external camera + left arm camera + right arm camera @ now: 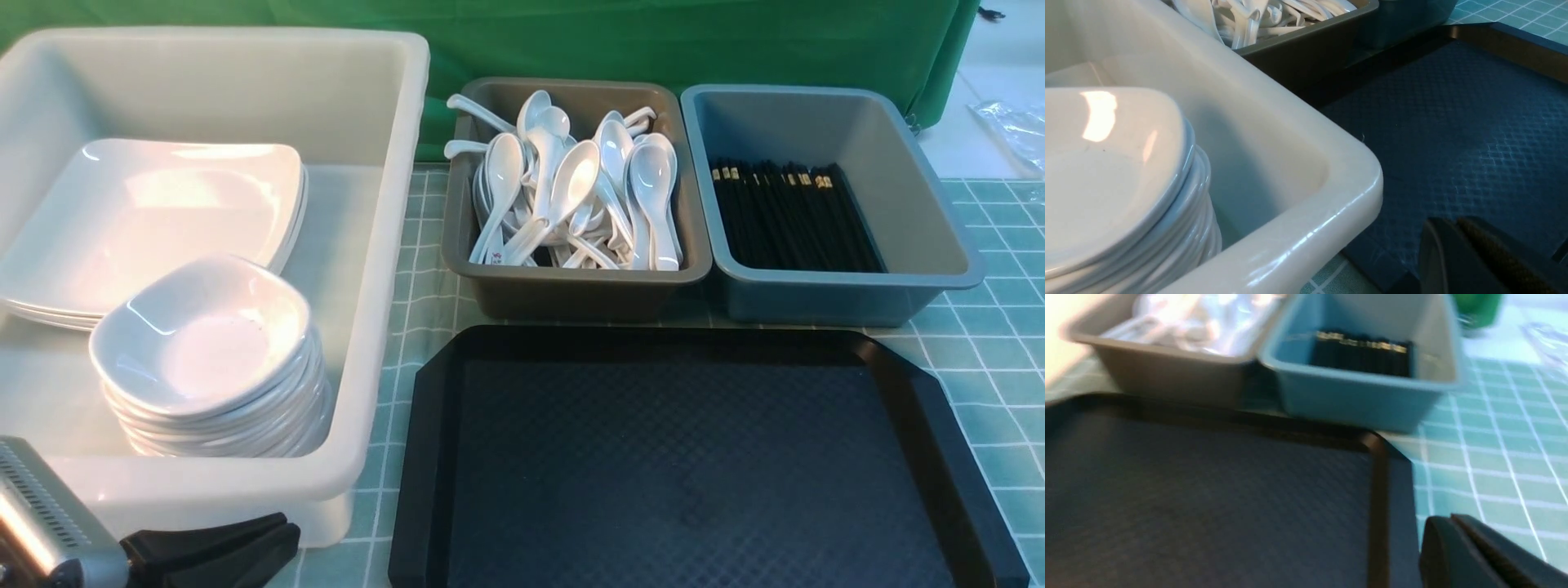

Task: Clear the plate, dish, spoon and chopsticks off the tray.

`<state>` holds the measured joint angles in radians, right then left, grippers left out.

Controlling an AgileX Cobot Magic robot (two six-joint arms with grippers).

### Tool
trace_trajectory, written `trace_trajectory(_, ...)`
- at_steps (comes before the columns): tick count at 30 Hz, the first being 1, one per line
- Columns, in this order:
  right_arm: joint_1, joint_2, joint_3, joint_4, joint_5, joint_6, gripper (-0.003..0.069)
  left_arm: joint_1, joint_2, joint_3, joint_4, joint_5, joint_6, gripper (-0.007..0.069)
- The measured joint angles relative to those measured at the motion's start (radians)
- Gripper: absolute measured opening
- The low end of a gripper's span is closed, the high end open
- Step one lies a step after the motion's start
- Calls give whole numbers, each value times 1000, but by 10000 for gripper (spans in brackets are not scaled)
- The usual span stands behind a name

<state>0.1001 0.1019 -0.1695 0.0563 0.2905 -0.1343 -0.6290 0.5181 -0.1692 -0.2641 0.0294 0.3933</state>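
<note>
The black tray (653, 336) lies in front of me with nothing on its diamond-pattern floor (1208, 490). Large white plates (155, 212) are stacked in the white bin (392, 204), with a stack of small deep dishes (204, 343) in front of them. White spoons (571, 188) fill the brown-grey bin (571, 294). Black chopsticks (788, 216) with gold bands lie in the blue-grey bin (816, 298). My left gripper (286, 531) is shut and empty, low by the white bin's near corner (1331, 192). My right gripper (1449, 518), absent from the front view, is shut and empty over the tray's right rim.
The three bins stand along the tray's far and left sides on a green checked cloth (980, 343). A green curtain (653, 41) hangs behind them. The right wrist view is blurred.
</note>
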Motion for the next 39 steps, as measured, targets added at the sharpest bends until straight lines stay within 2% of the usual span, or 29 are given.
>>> trace_trajectory(3, -23, -66, 147, 12, -90, -17, 15, 0, 0, 0, 0, 0, 0, 13)
trace_trajectory(5, -26, -94, 172, 5, -90, -17, 15, 0, 0, 0, 0, 1, 0, 13)
trace_trajectory(33, -26, -100, 175, -15, -58, -44, 32, 0, 0, 2, 0, 6, 1, 17)
trace_trajectory(37, -26, -100, 175, -15, -58, -44, 35, 25, -31, 35, 42, -99, 1, 16)
trace_trajectory(39, -26, -100, 175, -15, -58, -44, 35, 125, -107, 85, 44, -211, -13, 14)
